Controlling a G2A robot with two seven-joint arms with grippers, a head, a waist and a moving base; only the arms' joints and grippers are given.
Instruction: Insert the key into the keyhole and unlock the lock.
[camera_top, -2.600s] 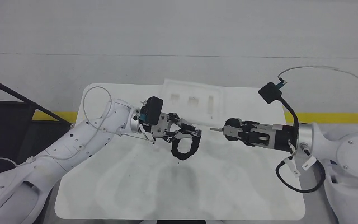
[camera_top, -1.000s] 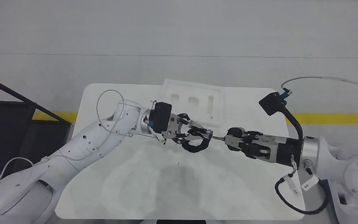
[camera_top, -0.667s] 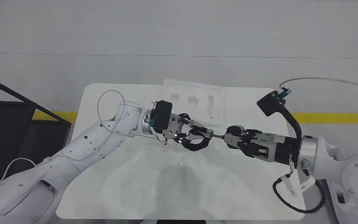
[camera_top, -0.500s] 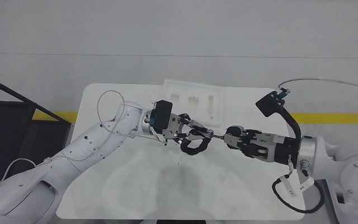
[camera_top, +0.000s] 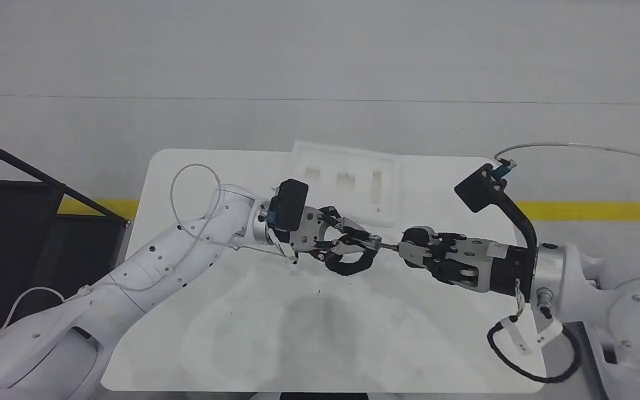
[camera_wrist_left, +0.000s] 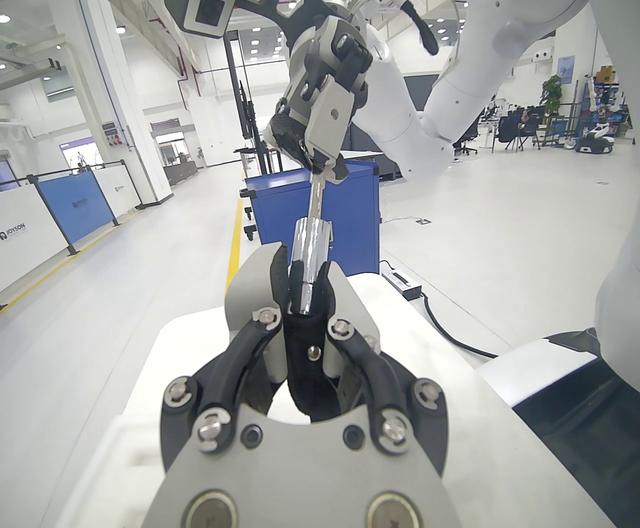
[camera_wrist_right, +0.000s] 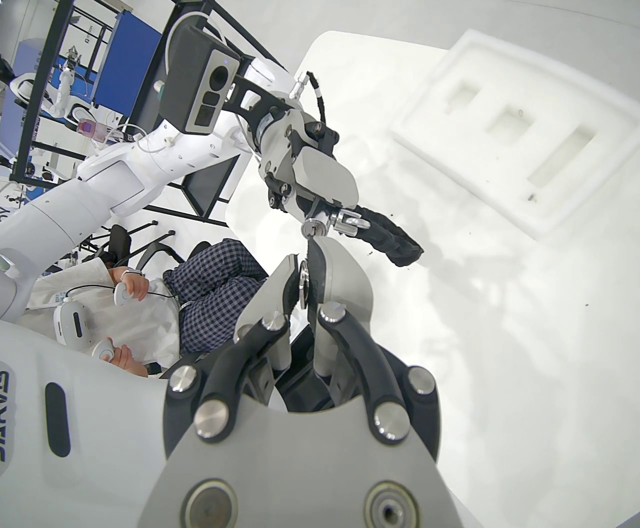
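A glossy chrome lock (camera_wrist_left: 311, 250), its loop sleeved in rough black woven cloth, sits between the left gripper's (camera_wrist_left: 302, 267) matt grey fingers (camera_wrist_left: 345, 297) and black rubbery pads (camera_wrist_left: 278, 272). Straight ahead of that claw, a bare-metal key (camera_wrist_left: 316, 195) shines dully. Beneath the claw spreads a smooth white table (camera_wrist_right: 500, 325), with a matt, grainy white foam tray (camera_wrist_right: 475, 155) nearby.

Your top view looks down from above the arms onto the tabletop (camera_top: 420, 340). Your left wrist camera sits close behind the left pincer (camera_wrist_left: 305, 270), facing along it to the right pincer (camera_wrist_left: 320, 162) just ahead; the right wrist camera looks back the opposite way. All three share where key (camera_wrist_left: 316, 200) meets lock (camera_wrist_left: 311, 240).
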